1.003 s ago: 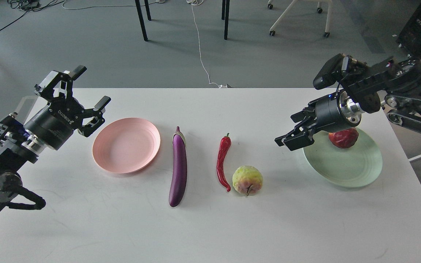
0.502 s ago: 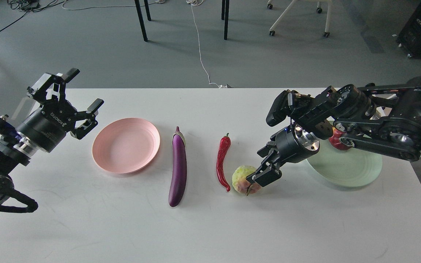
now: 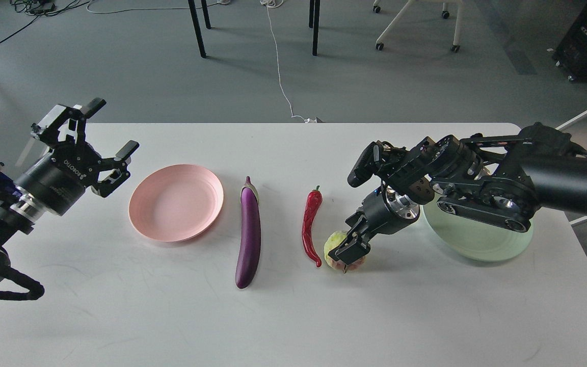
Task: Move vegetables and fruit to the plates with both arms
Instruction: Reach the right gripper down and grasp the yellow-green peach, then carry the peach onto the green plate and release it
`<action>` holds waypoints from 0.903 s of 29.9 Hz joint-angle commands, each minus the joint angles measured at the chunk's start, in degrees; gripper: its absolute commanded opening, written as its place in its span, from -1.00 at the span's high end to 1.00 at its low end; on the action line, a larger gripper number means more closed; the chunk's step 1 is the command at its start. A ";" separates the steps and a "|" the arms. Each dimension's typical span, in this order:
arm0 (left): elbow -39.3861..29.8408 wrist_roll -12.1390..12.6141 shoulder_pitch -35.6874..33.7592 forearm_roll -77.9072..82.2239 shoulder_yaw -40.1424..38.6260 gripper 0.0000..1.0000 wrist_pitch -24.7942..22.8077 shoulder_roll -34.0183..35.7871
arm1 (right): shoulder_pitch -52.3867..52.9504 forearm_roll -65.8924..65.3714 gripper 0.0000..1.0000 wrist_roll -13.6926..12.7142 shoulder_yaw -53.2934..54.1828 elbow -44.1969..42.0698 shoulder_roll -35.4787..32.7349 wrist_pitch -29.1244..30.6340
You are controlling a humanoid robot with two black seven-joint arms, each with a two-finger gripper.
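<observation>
The purple eggplant (image 3: pixel 250 234) and the red chili pepper (image 3: pixel 310 224) lie side by side on the white table (image 3: pixel 293 316). The bumpy yellow-green fruit (image 3: pixel 333 244) sits right of the chili. My right gripper (image 3: pixel 350 248) is down over this fruit and covers its right side; its two fingers cannot be told apart. The pink plate (image 3: pixel 176 202) is empty. My left gripper (image 3: pixel 110 127) is open and empty, held above the table left of the pink plate. The mint green plate (image 3: pixel 477 239) is half hidden by my right arm. The dark red fruit is hidden.
Beyond the table's far edge, chair and table legs (image 3: pixel 196 28) stand on the grey floor with a white cable (image 3: pixel 279 71). The table's right edge runs close to the right of the green plate.
My right gripper has swung left from above the green plate and come down onto the yellow-green fruit. My right arm now hides the dark red fruit. My left gripper has drifted slightly left.
</observation>
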 commanded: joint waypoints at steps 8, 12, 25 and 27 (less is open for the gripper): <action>-0.01 0.00 0.43 0.00 -0.24 -0.97 0.00 0.06 | -0.70 0.00 0.18 0.00 -0.08 -1.51 1.31 0.00; -0.10 0.00 0.52 0.00 -0.24 -0.97 0.00 0.15 | -0.09 0.08 0.30 0.00 0.53 -0.98 -1.05 0.00; -0.10 0.00 0.87 0.00 -0.85 -0.97 0.00 0.24 | 3.08 -1.06 0.20 0.00 6.16 16.07 -30.23 0.00; -0.10 0.00 0.87 0.00 -0.77 -0.97 0.00 -0.11 | 1.24 -1.50 0.20 0.00 6.07 15.98 -32.61 0.00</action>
